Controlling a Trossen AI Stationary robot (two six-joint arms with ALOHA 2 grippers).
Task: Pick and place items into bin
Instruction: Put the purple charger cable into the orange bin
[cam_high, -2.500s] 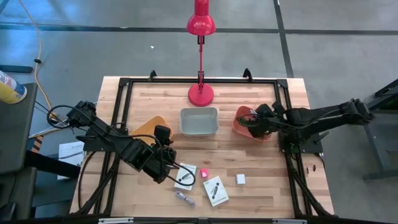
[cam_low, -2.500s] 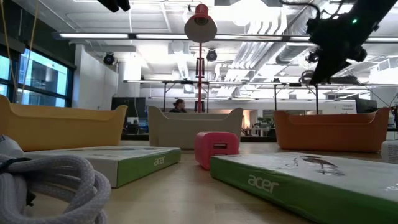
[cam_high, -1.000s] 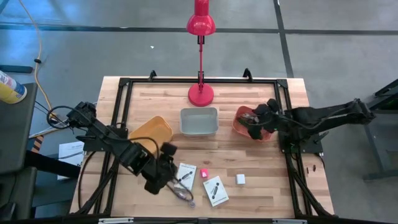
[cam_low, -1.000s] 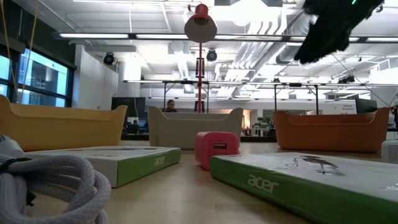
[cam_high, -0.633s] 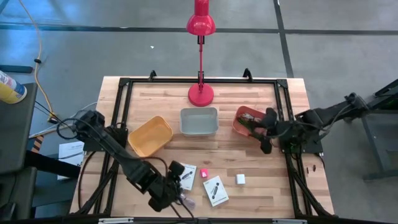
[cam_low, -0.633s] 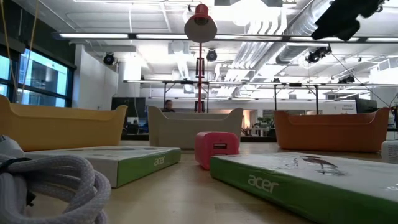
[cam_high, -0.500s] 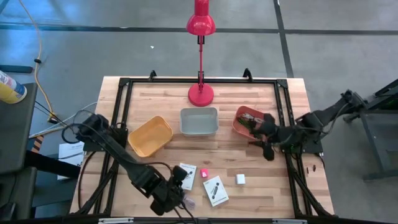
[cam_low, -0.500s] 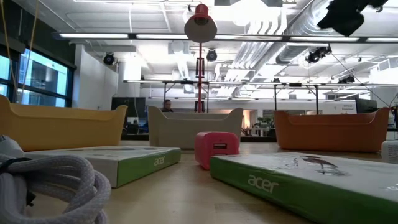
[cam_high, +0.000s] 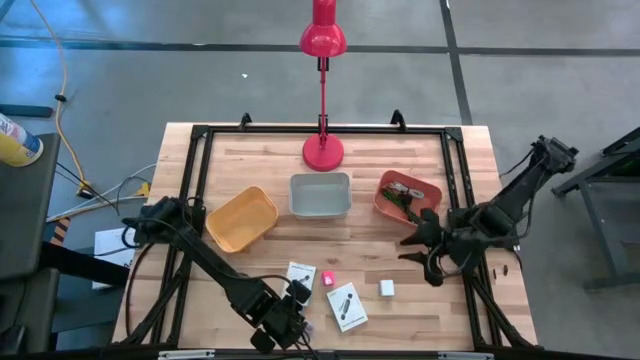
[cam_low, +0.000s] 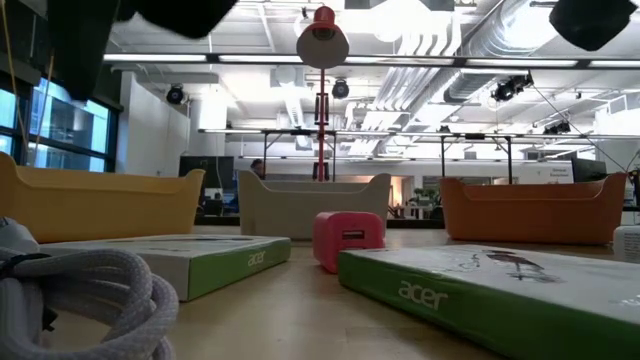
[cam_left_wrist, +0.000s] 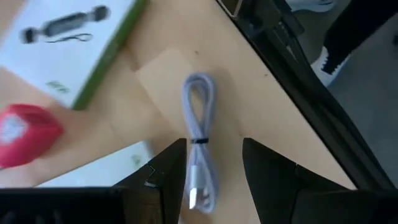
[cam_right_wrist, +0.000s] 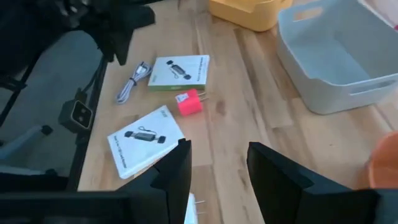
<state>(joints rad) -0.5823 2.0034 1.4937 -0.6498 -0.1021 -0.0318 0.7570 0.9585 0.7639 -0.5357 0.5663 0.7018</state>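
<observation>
My left gripper (cam_high: 291, 314) hovers open near the table's near edge. In the left wrist view its fingers (cam_left_wrist: 214, 168) stand on either side of one end of a coiled silvery-white cable (cam_left_wrist: 199, 140) that lies flat on the wood. Two white cards (cam_high: 298, 277) (cam_high: 347, 306), a pink cube (cam_high: 327, 279) and a white cube (cam_high: 387, 288) lie on the table. My right gripper (cam_high: 427, 256) is open (cam_right_wrist: 217, 168), on the near side of the orange bin (cam_high: 408, 196) and above the table's right part.
A yellow bin (cam_high: 240, 219), a grey bin (cam_high: 320, 194) and the orange bin, which holds a few small things, stand in a row across the middle. A red lamp (cam_high: 323, 150) stands behind them. The black frame rail (cam_left_wrist: 292, 81) runs along the near edge beside the cable.
My left gripper has moved toward the near edge, past the left card, and now hovers over the coiled cable. My right gripper has drawn away from the orange bin toward the near edge and the white cube. The items have stayed where they were.
</observation>
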